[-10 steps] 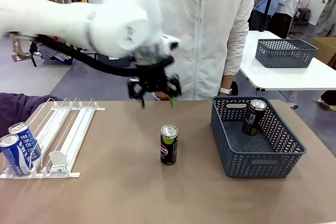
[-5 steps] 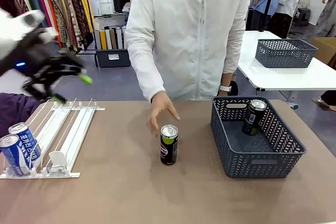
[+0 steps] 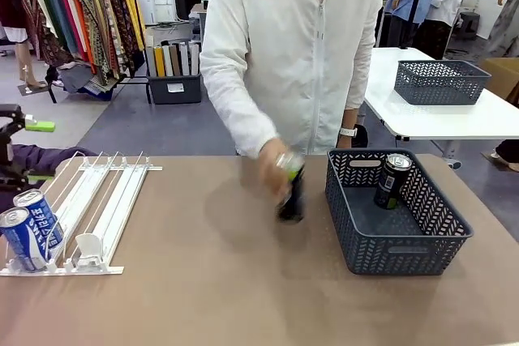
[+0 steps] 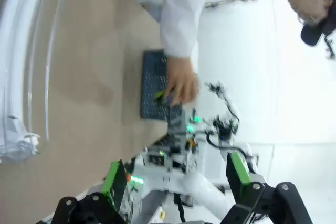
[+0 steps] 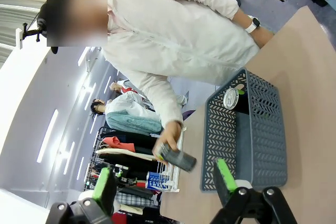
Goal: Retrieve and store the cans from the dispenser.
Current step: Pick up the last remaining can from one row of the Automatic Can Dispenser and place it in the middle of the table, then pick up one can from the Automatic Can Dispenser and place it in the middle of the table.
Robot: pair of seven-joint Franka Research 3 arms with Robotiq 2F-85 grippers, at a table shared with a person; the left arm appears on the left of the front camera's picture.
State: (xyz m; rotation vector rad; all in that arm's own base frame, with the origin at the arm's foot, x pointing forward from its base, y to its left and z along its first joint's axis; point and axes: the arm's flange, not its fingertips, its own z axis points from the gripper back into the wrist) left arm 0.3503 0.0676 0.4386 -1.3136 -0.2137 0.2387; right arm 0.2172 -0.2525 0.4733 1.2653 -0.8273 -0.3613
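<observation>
A person's hand (image 3: pixel 276 158) holds a black and green can (image 3: pixel 291 190), blurred and tilted, just left of the dark grey basket (image 3: pixel 422 249). A second black can (image 3: pixel 394 180) stands inside the basket. Two blue and white cans (image 3: pixel 32 220) stand at the near end of the white dispenser (image 3: pixel 113 208) on the left. At the far left edge, beyond the dispenser, my left gripper (image 3: pixel 34 150) is open and holds nothing; its own view shows the gripper (image 4: pixel 176 174) open too. My right gripper (image 5: pixel 164 179) is open, off to the side, pointing nearly level towards the basket (image 5: pixel 252 135) and the can in the hand (image 5: pixel 177 157).
The dispenser's right lanes hold only white pusher tabs (image 3: pixel 87 245). A second grey basket (image 3: pixel 440 81) sits on a white table behind the person. Bare brown tabletop (image 3: pixel 219 281) lies between dispenser and basket.
My left arm swung from the table's middle out to the far left. The person's hand reached in, lifted the black can off the table's middle and moved it right, towards the basket.
</observation>
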